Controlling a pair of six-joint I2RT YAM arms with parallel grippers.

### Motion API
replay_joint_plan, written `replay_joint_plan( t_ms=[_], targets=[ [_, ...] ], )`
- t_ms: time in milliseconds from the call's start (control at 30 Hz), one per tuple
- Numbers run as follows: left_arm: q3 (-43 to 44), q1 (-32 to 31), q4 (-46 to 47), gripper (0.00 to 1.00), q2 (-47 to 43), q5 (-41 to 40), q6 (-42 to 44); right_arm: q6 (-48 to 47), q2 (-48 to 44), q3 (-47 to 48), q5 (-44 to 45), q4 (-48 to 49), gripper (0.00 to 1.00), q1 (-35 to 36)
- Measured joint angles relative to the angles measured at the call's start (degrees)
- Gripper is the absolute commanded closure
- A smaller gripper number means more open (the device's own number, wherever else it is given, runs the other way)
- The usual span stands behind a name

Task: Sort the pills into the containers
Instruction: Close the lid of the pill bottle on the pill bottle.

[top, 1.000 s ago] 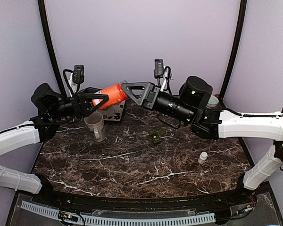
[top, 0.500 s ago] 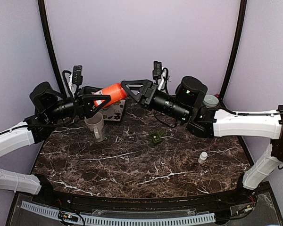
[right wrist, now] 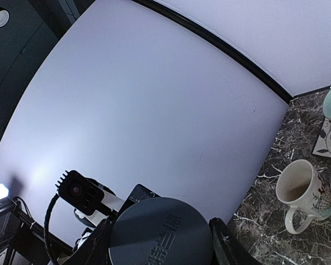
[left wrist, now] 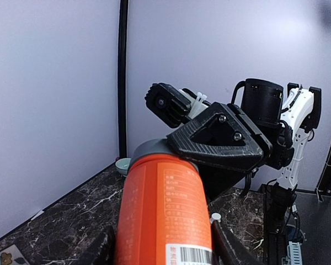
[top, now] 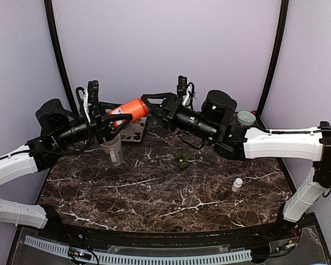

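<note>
Left tool (top: 120, 117) is closed on the body of the orange bottle (top: 130, 108), with one matte black finger (left wrist: 102, 254) on each side of the barrel. The bottle is a smooth, glossy plastic cylinder, held in the air and tilted with its capped end up and to the right. Its white label (left wrist: 182, 221) carries a barcode and rows of small print too fine to read.

Below the left tool a pale ceramic mug (top: 112, 148) stands upright on the tabletop (top: 154, 204), a dark brown marble-look slab with white veins. The mug has a loop handle and a printed plant motif on its side. Just behind it a white board (top: 133, 131) with a printed flower pattern lies flat on the tabletop.

Right tool (top: 147, 106) meets the bottle end-on, its jaws clamped on the round grey cap (right wrist: 160, 229). The cap's flat top has raised characters that I cannot make out. Each finger (left wrist: 220, 154) of this tool is a black open triangular frame with two screw heads showing.

Right of centre a small dark green object (top: 182, 161) lies on the marble; its shape is unclear. A small white vial (top: 237, 184) stands upright further right, well apart from both tools. A pale green bowl (top: 245, 117) sits at the back right corner.
</note>
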Motion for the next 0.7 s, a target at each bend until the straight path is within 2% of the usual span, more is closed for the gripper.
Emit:
replay_joint_plan(
  t_ms=[400, 700],
  targets=[
    [-2.29, -6.69, -2.01, 1.00, -2.05, -14.67, 13.40, 3.74, 0.44, 1.40, -0.09, -4.39, 1.00, -0.24],
    [-6.71, -14.38, 3.08, 1.00, -1.99, -30.80, 25.22, 6.03, 1.31, 2.32, -1.03, -7.98, 1.00, -0.94]
  ],
)
